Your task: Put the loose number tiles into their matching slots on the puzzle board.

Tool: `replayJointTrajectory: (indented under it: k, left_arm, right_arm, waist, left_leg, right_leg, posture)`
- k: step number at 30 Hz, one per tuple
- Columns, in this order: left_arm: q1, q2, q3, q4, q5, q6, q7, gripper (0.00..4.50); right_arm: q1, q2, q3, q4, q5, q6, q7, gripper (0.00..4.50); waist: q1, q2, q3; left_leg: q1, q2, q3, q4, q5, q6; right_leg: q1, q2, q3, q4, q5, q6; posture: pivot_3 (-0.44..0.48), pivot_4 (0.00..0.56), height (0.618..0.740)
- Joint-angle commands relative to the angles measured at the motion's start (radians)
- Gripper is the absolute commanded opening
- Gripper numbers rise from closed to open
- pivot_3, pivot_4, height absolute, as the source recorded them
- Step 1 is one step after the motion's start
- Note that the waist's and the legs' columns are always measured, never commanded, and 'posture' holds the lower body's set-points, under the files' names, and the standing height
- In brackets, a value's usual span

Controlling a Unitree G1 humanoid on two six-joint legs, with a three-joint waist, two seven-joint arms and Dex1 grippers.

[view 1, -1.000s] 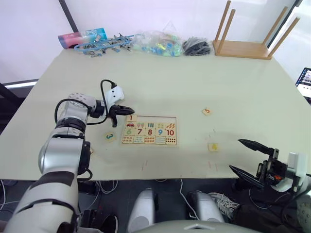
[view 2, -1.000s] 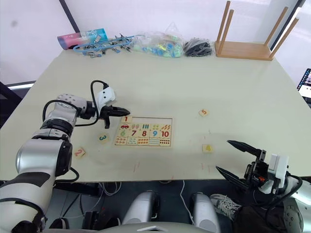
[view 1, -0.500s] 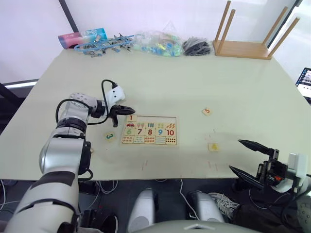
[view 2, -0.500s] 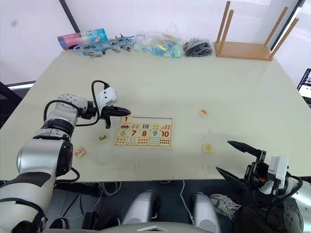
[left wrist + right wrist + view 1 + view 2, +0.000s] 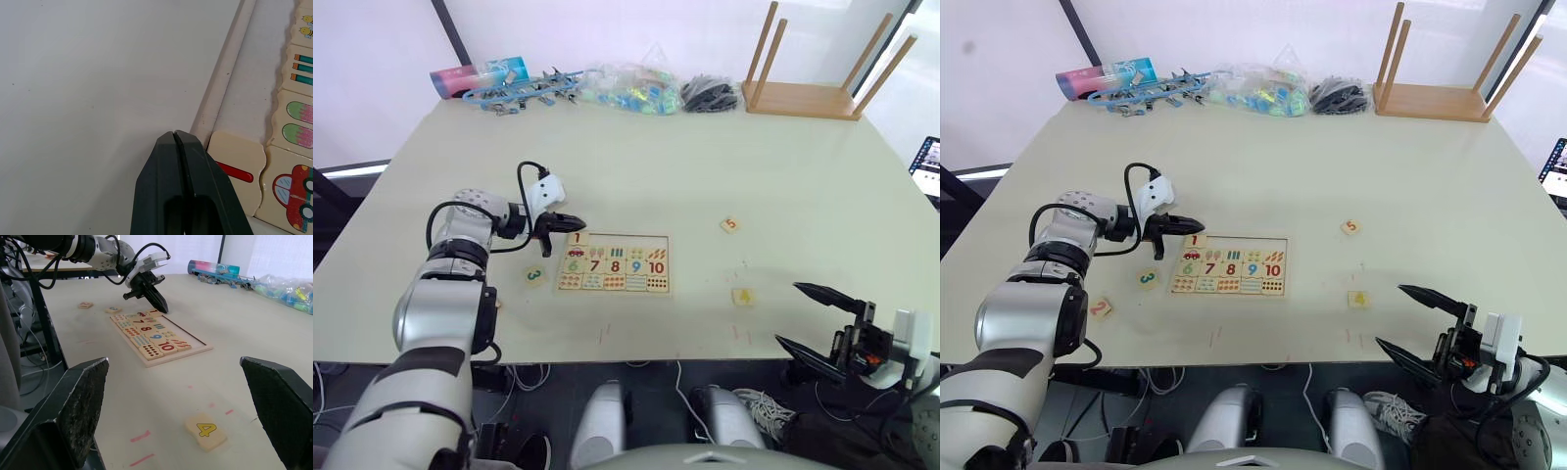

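Just off the closed fingertips of the left gripper [image 5: 570, 222] lies the puzzle board [image 5: 614, 262], its long axis running away from that gripper toward the robot's right. The red 1 tile [image 5: 578, 238] sits in the board's end slot nearest the tips, which hold nothing. Tile 3 [image 5: 533, 276] lies near that gripper, off the board's left end; tile 2 [image 5: 1100, 307] lies farther off. The right gripper [image 5: 1427, 326] hangs wide open and empty, tile 4 [image 5: 742, 296] near it, tile 5 [image 5: 730, 224] beyond.
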Motion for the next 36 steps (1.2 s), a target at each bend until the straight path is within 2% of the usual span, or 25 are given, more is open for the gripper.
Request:
replayJointTrajectory:
  k: [1,15,36]
  left_arm:
    - [0.009,-0.006,0.009,-0.015,-0.017,0.000,0.004,0.04]
    - [0.035,-0.011,0.027,-0.025,-0.064,0.030,0.008,0.04]
    - [0.033,-0.015,0.023,-0.026,-0.068,0.031,0.011,0.04]
  right_arm:
    - [0.004,-0.001,-0.019,-0.011,0.011,-0.021,0.002,4.50]
    - [0.004,-0.002,-0.012,-0.030,0.008,-0.014,-0.011,4.50]
    - [-0.002,-0.002,-0.008,-0.024,0.007,-0.013,-0.013,4.50]
  waist:
    - [0.000,0.000,0.000]
    - [0.000,0.000,0.000]
    - [0.000,0.000,0.000]
  left_leg:
    - [0.000,0.000,0.000,0.000,0.000,0.000]
    - [0.000,0.000,0.000,0.000,0.000,0.000]
    - [0.000,0.000,0.000,0.000,0.000,0.000]
  right_leg:
    - [0.000,0.000,0.000,0.000,0.000,0.000]
    - [0.000,0.000,0.000,0.001,0.000,0.000]
    - [0.000,0.000,0.000,0.001,0.000,0.000]
  posture:
    - [0.000,0.150,0.737]
    - [0.000,0.150,0.737]
    - [0.000,0.150,0.737]
